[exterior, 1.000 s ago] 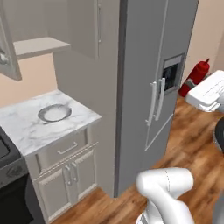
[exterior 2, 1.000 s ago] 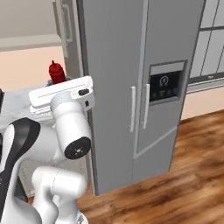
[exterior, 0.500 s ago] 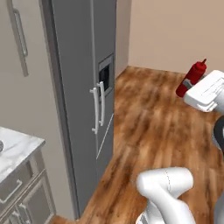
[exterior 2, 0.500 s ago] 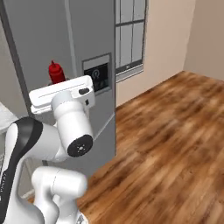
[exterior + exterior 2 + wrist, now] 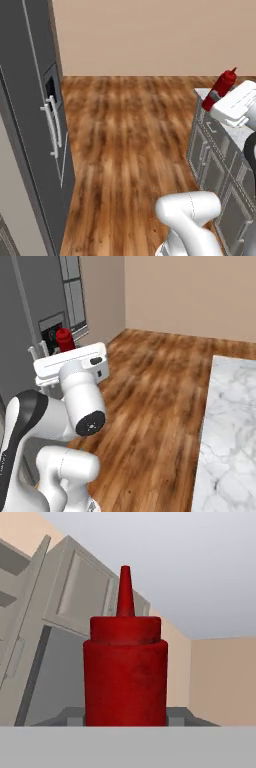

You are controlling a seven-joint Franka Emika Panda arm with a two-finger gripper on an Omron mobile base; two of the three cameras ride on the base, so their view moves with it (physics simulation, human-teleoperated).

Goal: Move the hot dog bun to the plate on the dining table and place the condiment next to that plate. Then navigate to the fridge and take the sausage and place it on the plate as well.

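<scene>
Condiment (image 5: 125,672) clamped in the gripper (image 5: 220,102), held upright and high, nozzle tip up; red bottle poking above the white hand in left base view, and in right base view (image 5: 63,338) too. Carrying step, judged from task: bottle in transit toward the dining table, to go beside the plate. For doing it well: keep grip firm and bottle vertical while base drives, avoid swinging the arm near the fridge (image 5: 30,115) on the left or the marble top (image 5: 230,426) on the right; lower only once plate is in sight, set down just beside it, not on it. Marble slab at right with cabinet fronts (image 5: 212,165) under it in left base view, so likely counter, not table, cannot tell for sure. Plate, bun, sausage unlocated from here. Containers: fridge doors both closed, contents hidden; one upper cabinet door open, other cabinet doors shut, contents hidden; bottle opaque, fill level cannot tell.
</scene>
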